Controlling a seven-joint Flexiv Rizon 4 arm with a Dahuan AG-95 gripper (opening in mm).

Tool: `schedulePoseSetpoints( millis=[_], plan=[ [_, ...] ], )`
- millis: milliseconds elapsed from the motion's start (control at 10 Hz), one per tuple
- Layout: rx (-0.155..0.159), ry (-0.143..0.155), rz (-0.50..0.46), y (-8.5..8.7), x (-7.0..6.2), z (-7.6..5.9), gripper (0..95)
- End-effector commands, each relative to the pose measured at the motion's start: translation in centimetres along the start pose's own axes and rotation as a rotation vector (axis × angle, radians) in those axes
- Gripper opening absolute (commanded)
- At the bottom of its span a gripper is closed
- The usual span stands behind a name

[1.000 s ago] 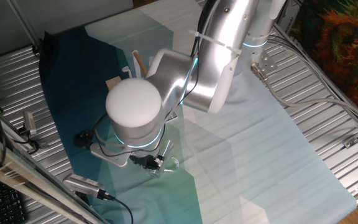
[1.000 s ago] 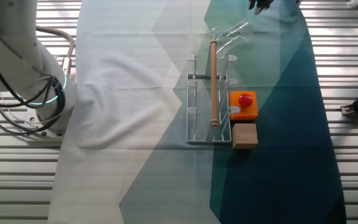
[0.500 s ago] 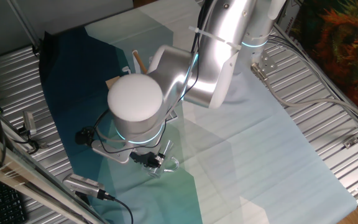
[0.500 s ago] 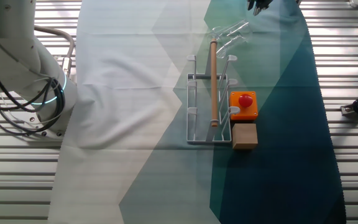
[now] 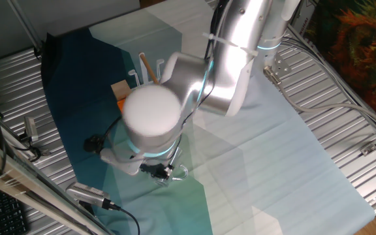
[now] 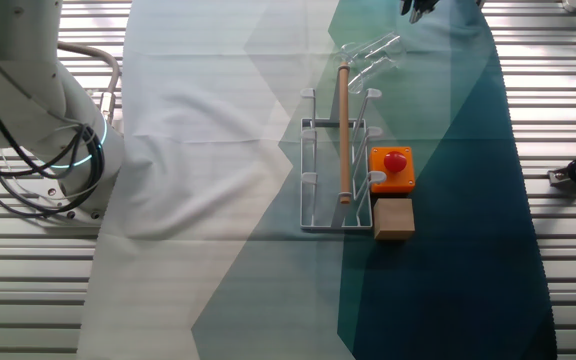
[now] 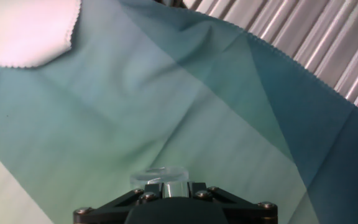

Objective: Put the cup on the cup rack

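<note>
likely slippery, fragile cup lying far of cup rack, best gripped at rim; gripper closure unclear.

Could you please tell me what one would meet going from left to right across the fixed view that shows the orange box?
Robot arm base → cup rack → orange box with a red button → gripper at the top edge. The cup and the brown block overlap these, so they are left out.

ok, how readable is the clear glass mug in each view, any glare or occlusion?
One fixed view: clear glass mug mostly hidden under the arm. The other fixed view: faint glassy outline on the cloth, sharp but low contrast. Hand view: only a glass rim shows, pale cloth corner overexposed.
</note>
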State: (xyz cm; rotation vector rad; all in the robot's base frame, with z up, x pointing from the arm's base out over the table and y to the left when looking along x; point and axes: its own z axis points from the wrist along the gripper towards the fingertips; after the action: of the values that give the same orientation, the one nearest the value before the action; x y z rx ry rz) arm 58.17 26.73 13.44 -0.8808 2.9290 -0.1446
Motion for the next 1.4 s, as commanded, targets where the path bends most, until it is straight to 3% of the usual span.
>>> schedulePoseSetpoints(
  millis=[100, 200, 400, 800, 1400],
  plan=[
    [-0.029, -0.023, 0.002, 0.0, -0.3, 0.1, 19.0],
    [-0.044, -0.016, 0.018, 0.0, -0.3, 0.1, 19.0],
    [-0.035, 0.003, 0.019, 0.0, -0.3, 0.1, 19.0],
    [-0.029, -0.003, 0.034, 0.0, -0.3, 0.1, 19.0],
    [0.014, -0.005, 0.078, 2.6, 2.2, -0.2, 19.0]
  ],
)
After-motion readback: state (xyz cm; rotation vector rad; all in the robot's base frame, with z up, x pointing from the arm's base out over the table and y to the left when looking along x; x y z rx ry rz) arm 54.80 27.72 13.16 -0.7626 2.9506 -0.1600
